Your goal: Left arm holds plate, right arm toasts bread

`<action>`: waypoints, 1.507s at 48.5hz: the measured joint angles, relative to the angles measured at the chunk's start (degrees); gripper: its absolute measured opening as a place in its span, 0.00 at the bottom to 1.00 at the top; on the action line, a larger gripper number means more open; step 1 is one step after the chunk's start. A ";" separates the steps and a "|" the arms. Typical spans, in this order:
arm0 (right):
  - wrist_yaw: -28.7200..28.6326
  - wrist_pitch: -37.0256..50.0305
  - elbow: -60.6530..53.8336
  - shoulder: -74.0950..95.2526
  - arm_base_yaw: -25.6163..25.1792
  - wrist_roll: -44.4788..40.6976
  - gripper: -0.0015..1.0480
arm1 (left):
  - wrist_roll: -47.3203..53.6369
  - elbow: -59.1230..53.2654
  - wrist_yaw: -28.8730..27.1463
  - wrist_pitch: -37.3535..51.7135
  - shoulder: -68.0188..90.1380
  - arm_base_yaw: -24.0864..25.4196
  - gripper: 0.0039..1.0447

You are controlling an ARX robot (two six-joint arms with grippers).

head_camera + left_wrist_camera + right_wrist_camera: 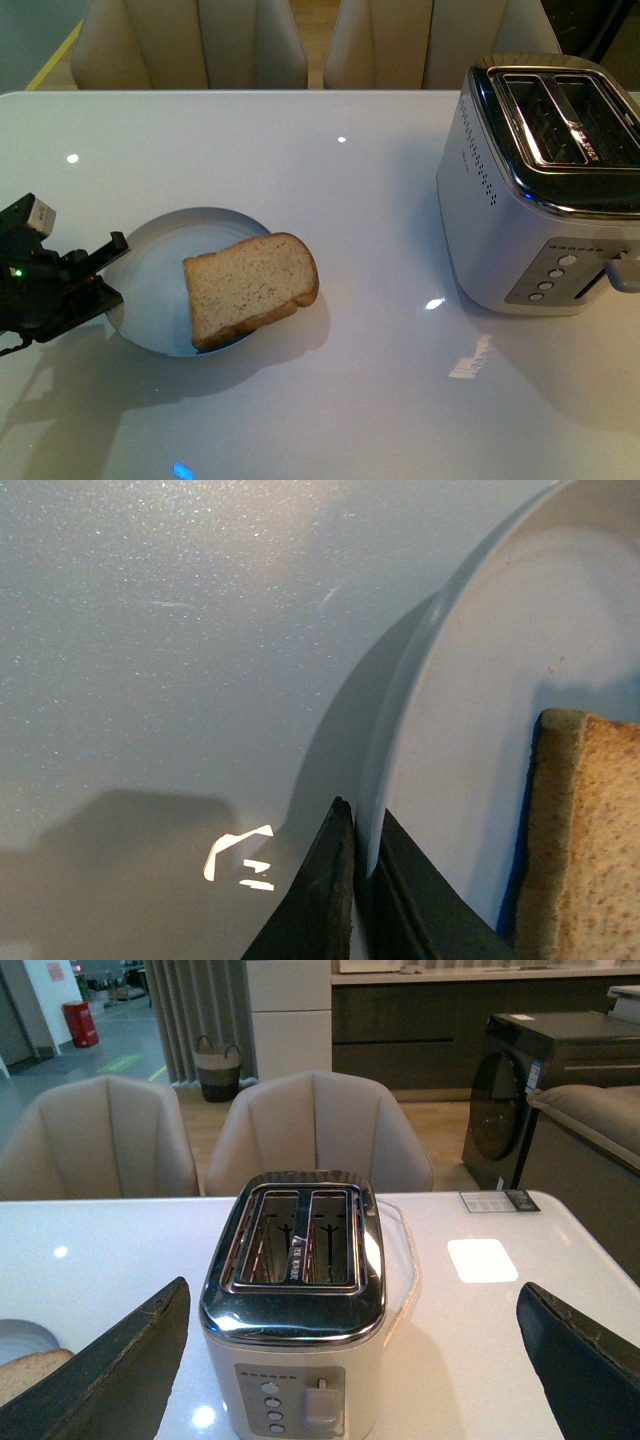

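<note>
One slice of bread (250,288) lies on the plate (160,300) at the lower left of the front view, overhanging its right rim. The left claw (112,272) is clamped on the plate's left rim. The right claw (352,1290) gapes wide, facing the toaster (520,220) at the worktop's (350,400) right.

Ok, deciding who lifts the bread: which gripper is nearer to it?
Left. The left gripper clamps the plate rim beside the bread; the right gripper hangs open facing the toaster, farther off.

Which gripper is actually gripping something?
The left gripper: it is shut on the plate at its rim. The right gripper is open and holds nothing.
</note>
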 joint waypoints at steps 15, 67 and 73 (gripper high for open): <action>0.00 0.00 0.00 0.00 0.00 0.00 0.91 | -5.66 -8.79 4.09 -3.06 -18.12 1.53 0.03; 0.00 0.00 0.00 0.00 0.00 0.00 0.91 | -25.99 -1.55 -6.97 -27.32 -49.81 -28.83 0.03; 0.00 0.00 0.00 0.00 0.00 0.00 0.91 | -26.18 -1.51 -7.17 -27.32 -49.94 -28.87 0.03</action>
